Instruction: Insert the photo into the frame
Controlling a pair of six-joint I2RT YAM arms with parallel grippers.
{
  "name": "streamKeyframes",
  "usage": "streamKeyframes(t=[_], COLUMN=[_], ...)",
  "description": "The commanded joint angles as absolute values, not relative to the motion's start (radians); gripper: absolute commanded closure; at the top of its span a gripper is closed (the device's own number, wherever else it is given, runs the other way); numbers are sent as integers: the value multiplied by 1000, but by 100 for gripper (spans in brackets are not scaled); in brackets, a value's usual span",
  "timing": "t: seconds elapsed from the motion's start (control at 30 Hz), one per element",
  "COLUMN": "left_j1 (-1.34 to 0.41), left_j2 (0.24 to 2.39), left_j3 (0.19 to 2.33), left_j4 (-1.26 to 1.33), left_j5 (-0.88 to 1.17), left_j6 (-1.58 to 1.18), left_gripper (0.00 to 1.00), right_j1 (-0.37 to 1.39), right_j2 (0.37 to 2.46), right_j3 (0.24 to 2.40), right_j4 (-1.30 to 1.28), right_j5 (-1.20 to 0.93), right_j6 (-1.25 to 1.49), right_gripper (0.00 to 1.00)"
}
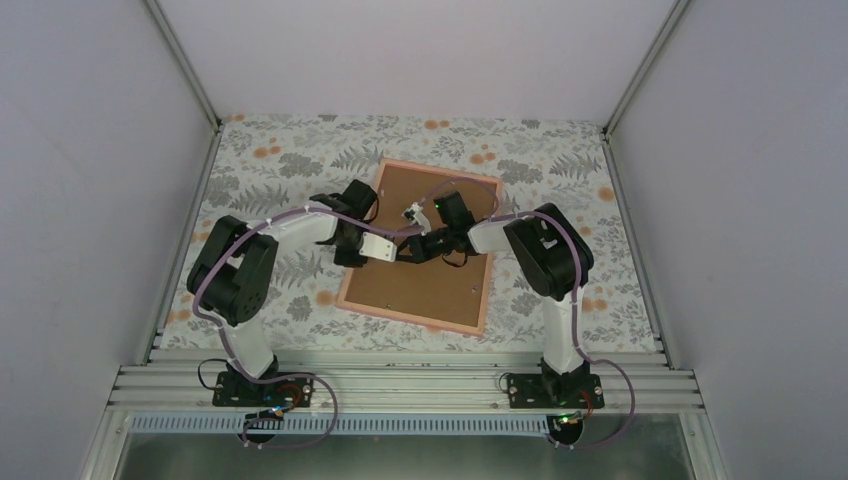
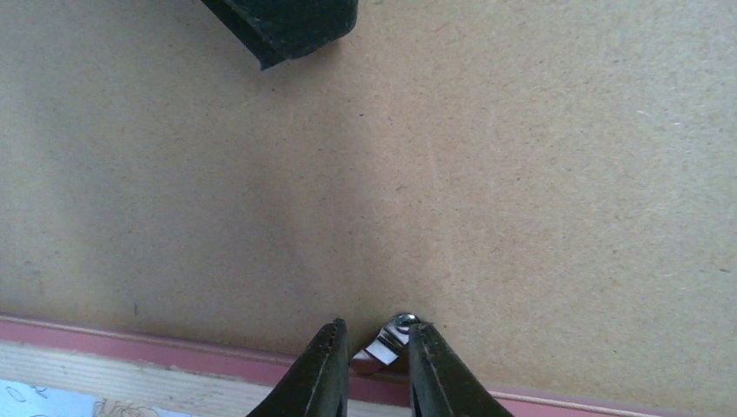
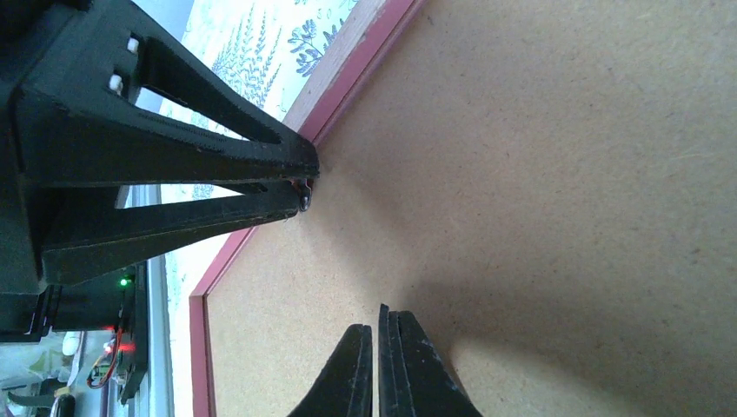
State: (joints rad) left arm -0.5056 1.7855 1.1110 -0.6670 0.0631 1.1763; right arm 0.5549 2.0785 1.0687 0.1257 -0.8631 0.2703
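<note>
Left tool (image 2: 376, 337) straddles a small metal tab (image 2: 384, 347) at the frame's (image 2: 174, 345) left rail. Right tool (image 3: 375, 334), pressed together, sits low over the brown backing board (image 2: 452, 174) just to the right.

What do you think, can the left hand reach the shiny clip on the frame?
Probably yes: the left hand straddles the metal clip at the pink frame edge, nothing blocking.

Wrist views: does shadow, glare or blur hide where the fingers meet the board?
Left wrist: soft shadow darkens the brown board ahead of the left gripper; the metal tab it straddles shows a small glint but reads clearly. Right wrist: shadow pools on the board round the shut right gripper, its outline slightly soft. Top view: evenly lit, no glare.
</note>
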Motion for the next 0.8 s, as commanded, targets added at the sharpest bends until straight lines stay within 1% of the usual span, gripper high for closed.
streamKeyframes(t=[0.0,0.17,0.33,0.37,0.4,0.43,0.57,0.63,0.73,0.77], left_j1=[-500,-501,-500,-500,-500,-497,-465,-439,-398,-387], left_j2=[1863,1899,1902,1899,1893,1882,1818,1782,1724,1703], left_j3=[1126,1150,1161,1168,1181,1198,1320,1367,1419,1430], left_j4=[-777,-834,-853,-859,-868,-873,-863,-796,-652,-596], left_j5=[19,18,35,49,69,99,259,304,309,296], left_j6=[1201,1166,1133,1125,1115,1103,1010,922,767,701], left_gripper=[83,97,98,97,94,89,61,48,30,20], right_j1=[535,528,525,525,525,526,533,544,561,562], right_j2=[2122,2127,2125,2125,2123,2119,2096,2080,2041,2025], right_j3=[1037,1035,1034,1033,1032,1031,1007,992,965,962], right_j4=[43,44,44,46,47,47,64,73,91,91], right_j5=[-712,-701,-704,-705,-708,-709,-733,-749,-801,-815], right_j6=[265,267,268,267,266,265,265,265,261,256], right_gripper=[94,94,95,95,95,94,94,94,93,92])
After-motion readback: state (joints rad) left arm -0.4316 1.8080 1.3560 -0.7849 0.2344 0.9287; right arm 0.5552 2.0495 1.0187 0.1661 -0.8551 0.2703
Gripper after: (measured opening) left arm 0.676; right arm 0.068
